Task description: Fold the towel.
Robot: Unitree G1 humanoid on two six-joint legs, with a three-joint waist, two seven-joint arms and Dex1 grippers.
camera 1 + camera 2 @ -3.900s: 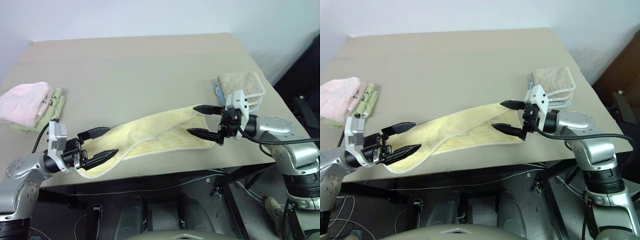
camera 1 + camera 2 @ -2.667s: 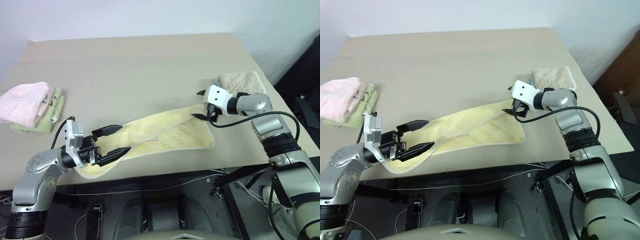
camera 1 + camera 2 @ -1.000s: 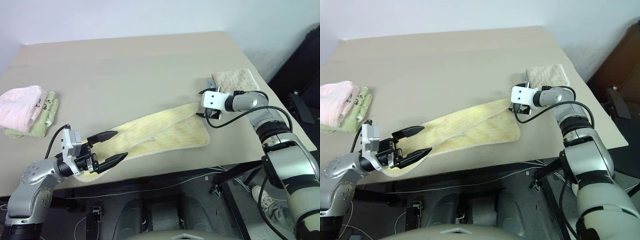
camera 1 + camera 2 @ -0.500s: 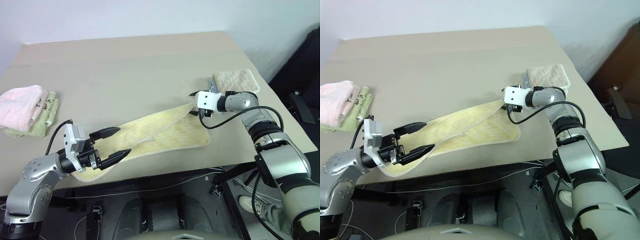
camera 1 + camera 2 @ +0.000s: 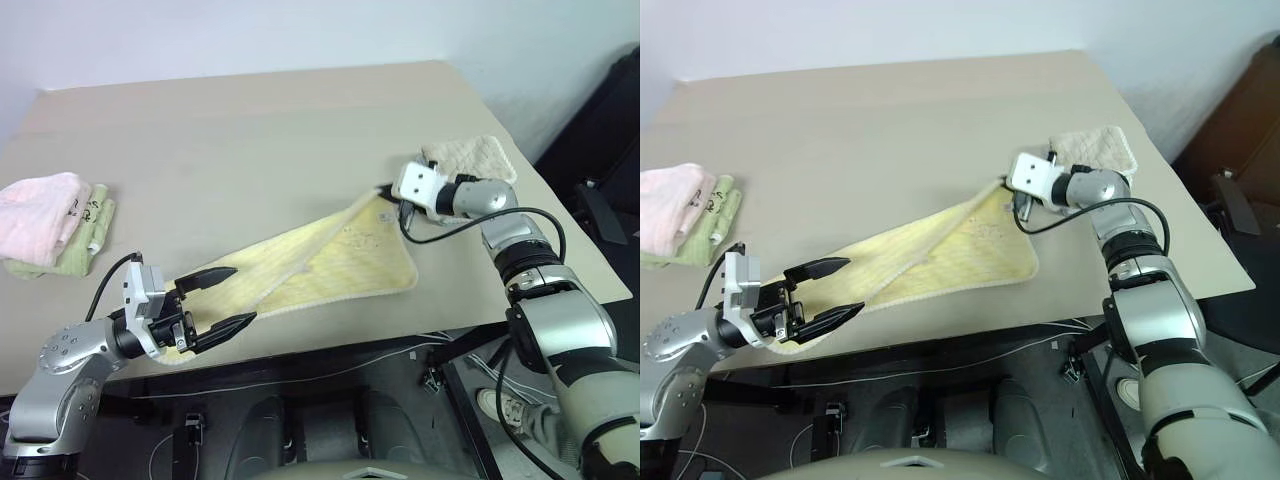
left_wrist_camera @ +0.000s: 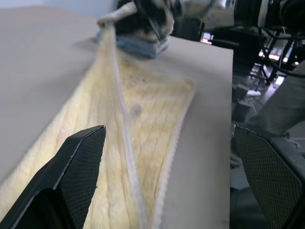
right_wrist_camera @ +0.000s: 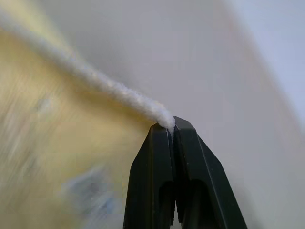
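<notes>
Towel [image 5: 330, 262] runs diagonally, lower left to upper right across counter [image 5: 250, 140] | right end effector [image 7: 169, 129] clamped on its upper-right corner hem | left end effector [image 5: 215, 300] gapes wide, empty, straddling lower-left end, nearer there.

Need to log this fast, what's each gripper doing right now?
Left gripper: open, holding nothing, at the near end of the pale yellow terry-cloth towel.
Right gripper: shut on the towel's whitish hemmed corner.
</notes>
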